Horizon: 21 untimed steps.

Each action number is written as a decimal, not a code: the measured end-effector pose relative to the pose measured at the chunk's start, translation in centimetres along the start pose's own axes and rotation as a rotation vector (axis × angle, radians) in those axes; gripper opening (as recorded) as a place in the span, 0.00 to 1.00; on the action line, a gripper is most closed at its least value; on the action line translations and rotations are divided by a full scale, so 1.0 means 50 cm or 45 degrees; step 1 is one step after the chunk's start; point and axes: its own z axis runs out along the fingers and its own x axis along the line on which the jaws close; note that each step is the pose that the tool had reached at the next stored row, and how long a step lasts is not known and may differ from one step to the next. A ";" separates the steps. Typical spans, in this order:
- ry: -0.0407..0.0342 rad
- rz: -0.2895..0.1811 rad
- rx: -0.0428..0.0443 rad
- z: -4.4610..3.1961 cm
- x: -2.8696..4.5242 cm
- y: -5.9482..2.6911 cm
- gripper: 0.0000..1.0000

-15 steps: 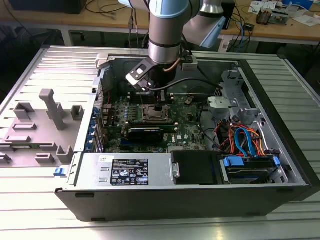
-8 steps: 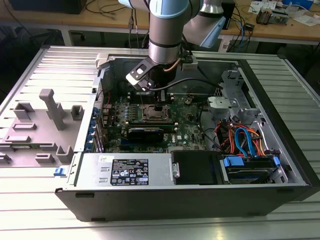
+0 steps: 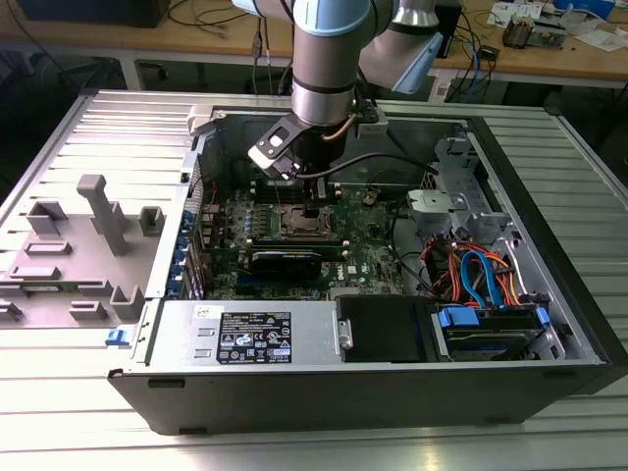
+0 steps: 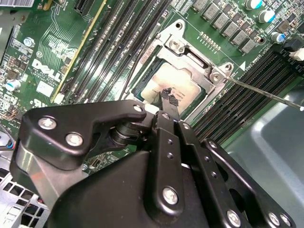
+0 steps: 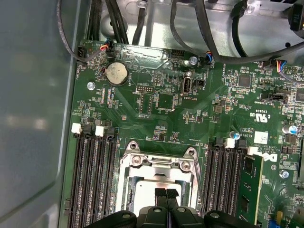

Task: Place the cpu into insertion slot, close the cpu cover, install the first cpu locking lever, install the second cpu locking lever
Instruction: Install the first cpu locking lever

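Observation:
The cpu (image 4: 183,85) lies in the insertion slot (image 3: 297,222) on the green motherboard (image 5: 161,109), its dull silver top showing. The cpu cover (image 4: 194,59) lies down over it as a metal frame with two screws at one edge; in the first wrist view the cpu cover (image 5: 156,164) shows with the cpu (image 5: 145,190) in its cutout. My gripper (image 4: 168,97) is shut, tips together, down on the chip near the frame's edge, with nothing seen between the fingers. The gripper (image 5: 166,194) and, from outside, the gripper (image 3: 312,209) stand right over the socket. A thin wire lever (image 4: 266,92) juts out from one socket corner.
Memory slots (image 5: 90,175) flank the socket on both sides. A silver power supply (image 3: 250,339) runs along the case front. A drive with blue and orange cables (image 3: 481,280) sits at the exterior view's right. A grey fixture tray (image 3: 78,245) lies outside the case on its left.

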 end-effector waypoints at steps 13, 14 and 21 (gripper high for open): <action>-0.0001 -0.003 0.000 -0.077 -0.003 -0.001 0.11; 0.0000 -0.009 -0.001 -0.078 -0.003 -0.001 0.11; -0.0032 -0.203 -0.008 -0.078 -0.003 -0.001 0.11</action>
